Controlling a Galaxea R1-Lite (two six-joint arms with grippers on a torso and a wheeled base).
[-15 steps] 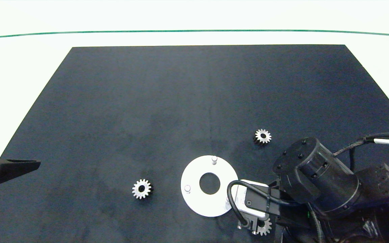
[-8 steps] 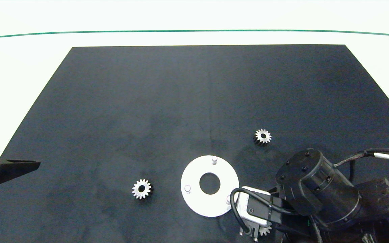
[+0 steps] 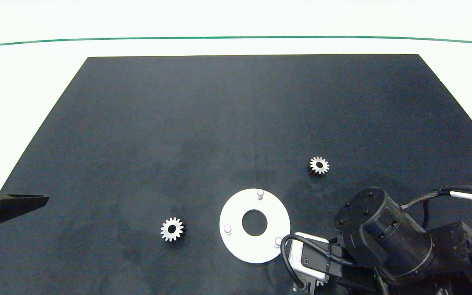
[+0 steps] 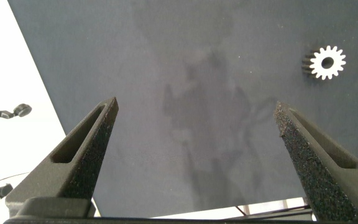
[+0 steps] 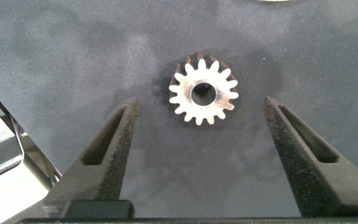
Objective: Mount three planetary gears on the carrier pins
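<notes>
The white carrier disc [image 3: 236, 213] lies flat on the black mat, and its three carrier pins [image 3: 260, 193] stand bare. One planetary gear [image 3: 172, 229] rests left of the disc and another [image 3: 319, 165] behind it to the right. A third gear [image 5: 203, 92] lies flat on the mat, seen in the right wrist view just ahead of my open right gripper [image 5: 201, 104], whose fingers stand either side of it without touching. In the head view the right arm [image 3: 383, 233] hides that gear. My left gripper [image 4: 196, 106] is parked open at the mat's left edge, holding nothing.
The black mat [image 3: 236, 123] covers most of the white table. The right wrist camera housing [image 3: 307, 258] hangs over the disc's near right rim. A green line [image 3: 236, 37] runs along the far side of the table.
The right arm has moved toward the table's near edge and lower. The gear by the near edge, visible beside the wrist camera before, is now hidden under it in the head view. The left arm stayed still.
</notes>
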